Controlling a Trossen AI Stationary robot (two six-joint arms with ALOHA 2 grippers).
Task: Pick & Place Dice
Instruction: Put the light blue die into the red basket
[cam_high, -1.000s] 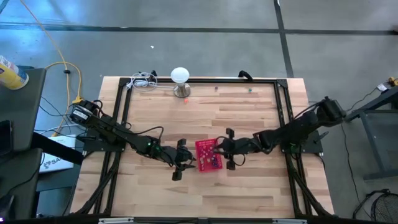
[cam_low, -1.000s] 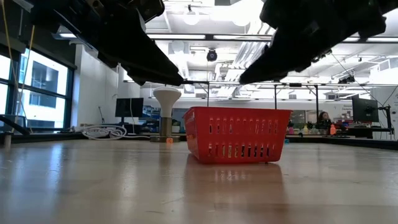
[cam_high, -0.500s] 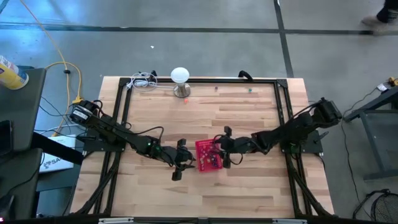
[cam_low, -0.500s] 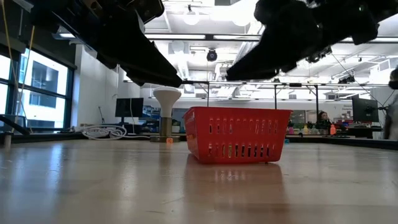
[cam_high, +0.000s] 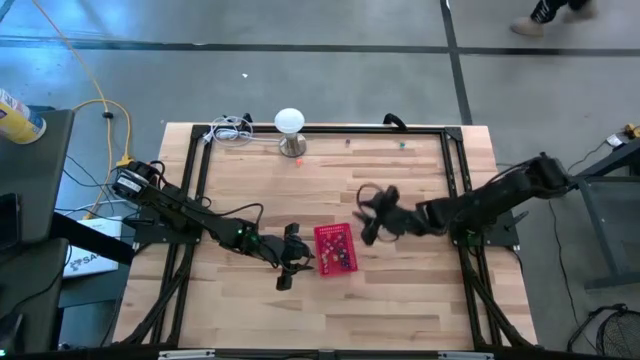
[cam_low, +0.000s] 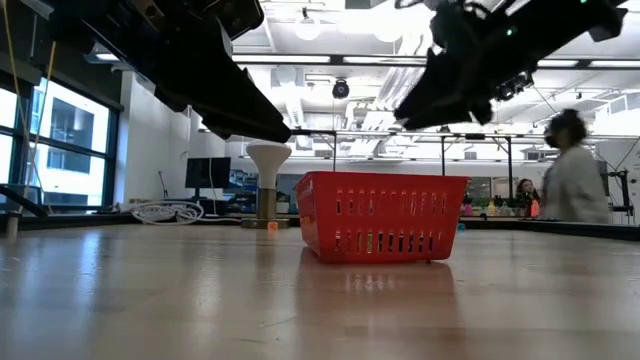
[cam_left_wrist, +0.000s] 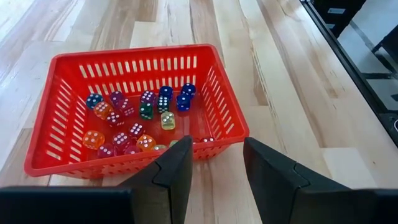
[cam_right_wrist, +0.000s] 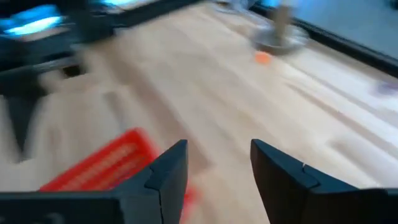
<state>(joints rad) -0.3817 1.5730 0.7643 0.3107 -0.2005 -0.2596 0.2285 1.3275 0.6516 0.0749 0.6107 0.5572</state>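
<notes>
A red basket (cam_high: 336, 250) stands on its base on the wooden table, and several small dice (cam_left_wrist: 140, 115) in mixed colours lie on its floor. My left gripper (cam_left_wrist: 217, 149) hovers open just off the basket's left side, with nothing between its fingers. My right gripper (cam_high: 368, 215) is in the air beyond the basket's far right corner, also open and holding nothing (cam_right_wrist: 219, 152). One orange die (cam_high: 298, 160) lies loose on the table beside the lamp.
A white dome-topped lamp (cam_high: 290, 125) stands at the table's far edge with a coil of cable (cam_high: 230, 130) beside it. A few tiny bits (cam_high: 401, 146) lie on the far right boards. A black frame (cam_high: 455, 160) borders the table. A person (cam_low: 570, 170) walks behind it.
My right gripper has risen from over the basket's right rim and drawn away toward the table's far right, rolling its wrist as it went. The basket and its dice have stayed put.
</notes>
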